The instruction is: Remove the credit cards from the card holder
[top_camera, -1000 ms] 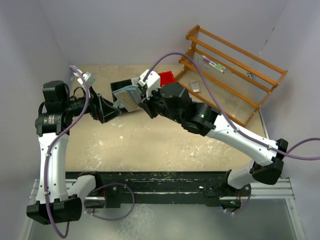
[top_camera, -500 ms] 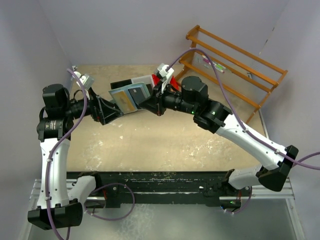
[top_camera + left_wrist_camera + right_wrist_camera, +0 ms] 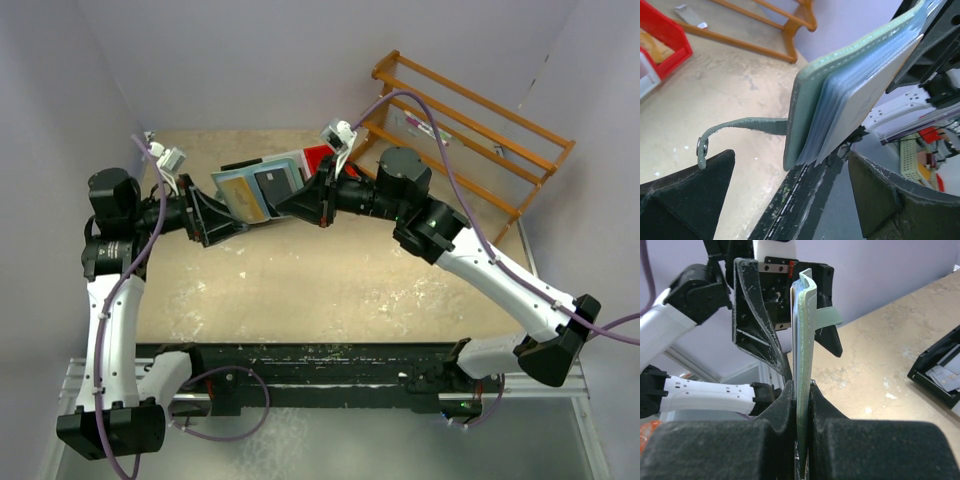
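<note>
My right gripper [image 3: 803,390] is shut on the lower edge of the pale mint-green card holder [image 3: 805,340] and holds it upright above the table. The top view shows the card holder [image 3: 258,190] fanned open, with tan and dark credit cards [image 3: 242,196] in its clear pockets. My left gripper [image 3: 222,212] stands open around the holder's free end without touching it. In the left wrist view the holder's cover [image 3: 807,100], its clear pages and a pale card [image 3: 865,95] hang between my wide-apart fingers [image 3: 687,195]. The snap tab [image 3: 740,125] dangles to the left.
A red bin [image 3: 665,37] and a black bin [image 3: 940,370] with cards in it sit at the back of the table. A wooden rack [image 3: 470,130] stands at the back right. A small silver device [image 3: 690,15] lies beside it.
My right arm has turned its wrist and lifted the card holder a little. The left gripper has opened wider around the holder's end.
</note>
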### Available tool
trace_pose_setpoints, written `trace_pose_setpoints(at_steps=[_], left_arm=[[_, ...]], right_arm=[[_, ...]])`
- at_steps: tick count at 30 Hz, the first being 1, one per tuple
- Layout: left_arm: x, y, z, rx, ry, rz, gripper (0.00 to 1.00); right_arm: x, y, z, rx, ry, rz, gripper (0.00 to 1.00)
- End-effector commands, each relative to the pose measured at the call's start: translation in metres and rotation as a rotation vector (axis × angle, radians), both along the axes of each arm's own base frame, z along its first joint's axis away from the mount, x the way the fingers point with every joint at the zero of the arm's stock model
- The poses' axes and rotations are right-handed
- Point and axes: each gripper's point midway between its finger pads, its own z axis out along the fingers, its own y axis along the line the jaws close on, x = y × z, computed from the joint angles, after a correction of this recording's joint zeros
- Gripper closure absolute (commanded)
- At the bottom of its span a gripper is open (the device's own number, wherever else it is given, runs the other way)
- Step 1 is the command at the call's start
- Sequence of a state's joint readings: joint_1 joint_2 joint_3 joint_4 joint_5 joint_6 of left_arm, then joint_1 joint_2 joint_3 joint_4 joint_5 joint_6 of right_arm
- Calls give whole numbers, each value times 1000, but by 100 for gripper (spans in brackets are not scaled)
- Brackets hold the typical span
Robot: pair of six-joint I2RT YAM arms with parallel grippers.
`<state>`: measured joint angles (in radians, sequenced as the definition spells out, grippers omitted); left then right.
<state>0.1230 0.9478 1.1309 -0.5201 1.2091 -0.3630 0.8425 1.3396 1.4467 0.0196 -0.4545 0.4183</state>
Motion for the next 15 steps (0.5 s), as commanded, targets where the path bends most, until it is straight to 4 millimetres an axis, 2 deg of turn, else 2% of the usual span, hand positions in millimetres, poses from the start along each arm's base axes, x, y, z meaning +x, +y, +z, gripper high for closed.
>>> trace_pose_setpoints(at_steps=[1, 6, 13, 15], left_arm=[[-23, -10, 29, -88, -59, -119, 4], [-27, -12, 36, -119, -39, -148, 12], [-27, -12, 50, -132, -63, -155, 51], [-25, -12, 52, -137, -61, -140, 58]], right_arm=[[-12, -6, 37, 120, -48, 42, 100], [-11, -5, 35, 128, -25, 49, 100], [-8, -4, 22, 144, 24, 48, 100], [-7, -3, 21, 157, 35, 48, 100]])
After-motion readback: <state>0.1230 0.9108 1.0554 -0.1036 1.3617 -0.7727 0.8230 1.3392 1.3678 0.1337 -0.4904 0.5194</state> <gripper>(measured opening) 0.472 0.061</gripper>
